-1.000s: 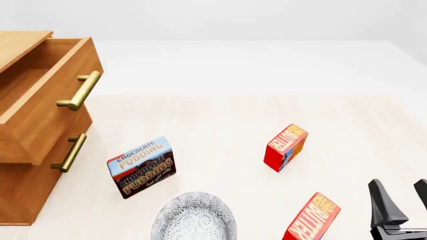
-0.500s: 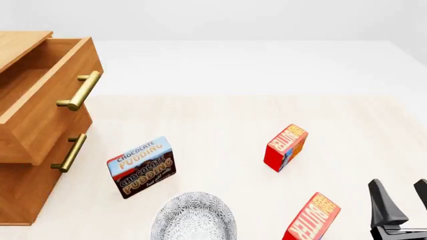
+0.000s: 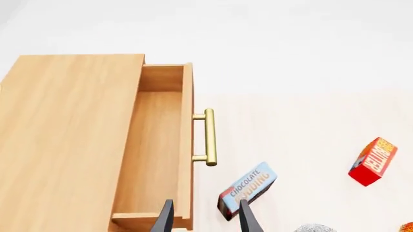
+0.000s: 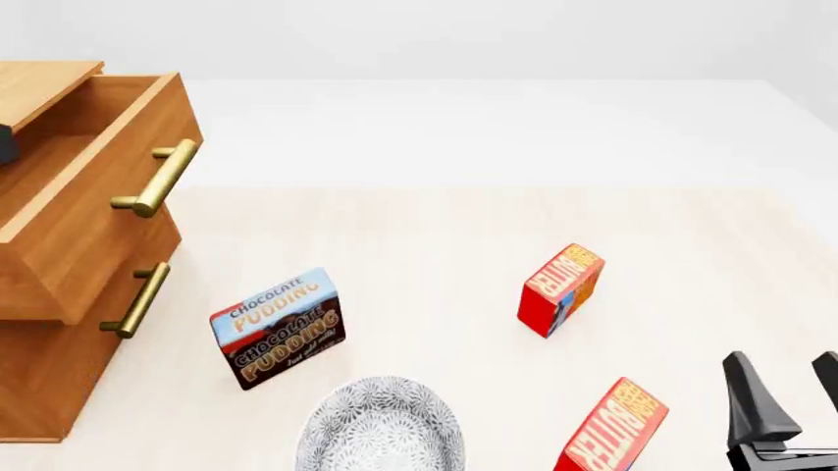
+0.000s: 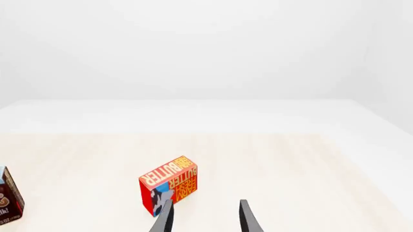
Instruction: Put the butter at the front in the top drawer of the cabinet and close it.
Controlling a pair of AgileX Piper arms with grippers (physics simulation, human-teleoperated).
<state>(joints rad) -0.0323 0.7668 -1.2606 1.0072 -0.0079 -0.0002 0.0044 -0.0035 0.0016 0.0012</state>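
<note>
The front butter (image 4: pixel 611 432) is a red carton with an orange lettered face, standing tilted at the table's near edge. Only its corner (image 3: pixel 407 227) shows in the left wrist view. My right gripper (image 4: pixel 790 392) is open and empty just right of it, apart from it. A second butter carton (image 4: pixel 560 289) stands farther back, and the right wrist view seems to show this one (image 5: pixel 168 185) ahead of the open gripper (image 5: pixel 205 217). The cabinet (image 4: pixel 53 324) stands at the left with its top drawer (image 4: pixel 92 196) pulled open. My left gripper (image 3: pixel 205 220) is open and empty above the drawer's (image 3: pixel 158 145) front corner.
A brown-and-blue chocolate pudding box (image 4: pixel 278 327) stands between the cabinet and the cartons. A patterned grey bowl (image 4: pixel 381 432) sits at the near edge, left of the front butter. The drawer's brass handle (image 4: pixel 157 179) juts toward the table's middle. A dark part of the left arm (image 4: pixel 4 145) shows at the left edge.
A dark part of the left arm has come into the front view at the left edge, over the open drawer. Nothing else has moved.
</note>
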